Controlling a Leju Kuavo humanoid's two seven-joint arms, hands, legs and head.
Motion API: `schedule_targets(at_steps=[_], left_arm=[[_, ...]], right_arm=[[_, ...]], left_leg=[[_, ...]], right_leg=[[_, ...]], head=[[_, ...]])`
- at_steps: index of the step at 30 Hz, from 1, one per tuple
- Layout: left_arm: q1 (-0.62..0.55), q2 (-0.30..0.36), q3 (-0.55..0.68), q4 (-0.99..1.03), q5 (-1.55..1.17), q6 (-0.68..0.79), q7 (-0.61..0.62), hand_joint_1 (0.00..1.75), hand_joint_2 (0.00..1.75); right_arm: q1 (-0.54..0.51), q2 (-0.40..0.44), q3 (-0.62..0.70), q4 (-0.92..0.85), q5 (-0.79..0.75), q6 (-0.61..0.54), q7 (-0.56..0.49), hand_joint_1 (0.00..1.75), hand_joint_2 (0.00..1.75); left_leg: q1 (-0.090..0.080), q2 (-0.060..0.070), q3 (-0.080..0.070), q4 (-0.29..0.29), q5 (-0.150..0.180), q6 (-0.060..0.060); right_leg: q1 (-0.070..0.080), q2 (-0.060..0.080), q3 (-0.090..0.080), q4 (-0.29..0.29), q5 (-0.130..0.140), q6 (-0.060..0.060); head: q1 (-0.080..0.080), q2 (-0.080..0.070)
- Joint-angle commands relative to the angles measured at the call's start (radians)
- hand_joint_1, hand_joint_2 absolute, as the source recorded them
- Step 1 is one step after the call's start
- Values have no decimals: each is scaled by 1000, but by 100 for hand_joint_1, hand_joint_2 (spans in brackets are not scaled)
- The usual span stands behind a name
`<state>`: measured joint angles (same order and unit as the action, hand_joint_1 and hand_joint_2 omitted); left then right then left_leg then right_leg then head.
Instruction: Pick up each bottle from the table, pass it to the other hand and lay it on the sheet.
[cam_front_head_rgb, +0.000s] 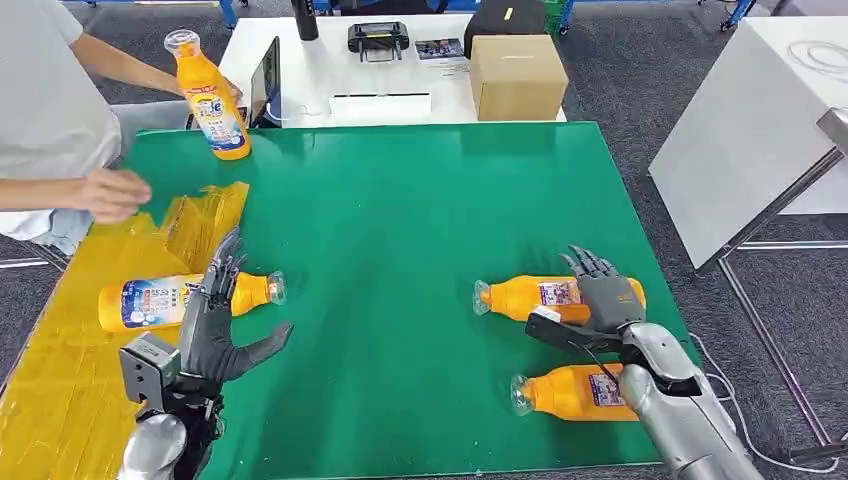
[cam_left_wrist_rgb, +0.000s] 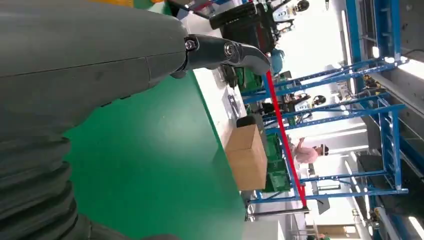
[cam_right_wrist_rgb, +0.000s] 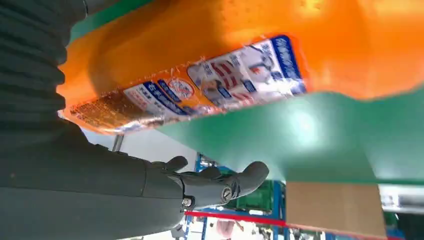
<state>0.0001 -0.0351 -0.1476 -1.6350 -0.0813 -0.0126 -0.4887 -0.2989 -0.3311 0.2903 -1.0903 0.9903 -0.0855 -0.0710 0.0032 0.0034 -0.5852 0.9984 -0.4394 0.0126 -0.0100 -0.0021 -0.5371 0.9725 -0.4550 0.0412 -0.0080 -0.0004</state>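
Item: far bottle, lying lower right of the head view on the table. Your right hand hovers over it, fingers spread, holding nothing. Likely full, heavy, smooth plastic: grip the labelled mid-body. Left hand open, empty.

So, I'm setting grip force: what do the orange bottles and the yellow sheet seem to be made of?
The bottle under the right hand, the far one of two lying there, looks like opaque orange plastic: pale see-through cap end, glossy printed film label. The yellow sheet looks like glossy taped film or plastic, judging by its banded seams and wrinkles; I can't be sure.
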Motion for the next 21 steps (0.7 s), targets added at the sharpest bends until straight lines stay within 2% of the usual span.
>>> schedule_targets(at_steps=[1,10,13,21], left_arm=[[-32,-3,-14,62,6,-5,2,0,175],[-33,-5,-3,80,10,-10,2,0,175],[-28,-5,0,81,11,-11,3,0,175],[-37,-4,-5,93,16,-18,8,0,175]], right_arm=[[-77,-13,58,125,3,14,7,0,175],[-129,-78,123,171,5,112,43,0,175],[-134,-105,143,163,0,146,57,0,175],[-154,-115,177,202,3,182,78,0,175]], left_leg=[[1,0,4,-1,-1,0],[0,-1,1,-1,0,0],[1,0,5,-1,-1,0],[0,-1,3,-1,0,0]], right_leg=[[1,0,4,-2,0,-1],[0,0,1,-1,0,0],[1,1,6,-2,0,-1],[0,0,3,-2,0,-1]], head=[[0,0],[0,0],[0,0],[0,0]])
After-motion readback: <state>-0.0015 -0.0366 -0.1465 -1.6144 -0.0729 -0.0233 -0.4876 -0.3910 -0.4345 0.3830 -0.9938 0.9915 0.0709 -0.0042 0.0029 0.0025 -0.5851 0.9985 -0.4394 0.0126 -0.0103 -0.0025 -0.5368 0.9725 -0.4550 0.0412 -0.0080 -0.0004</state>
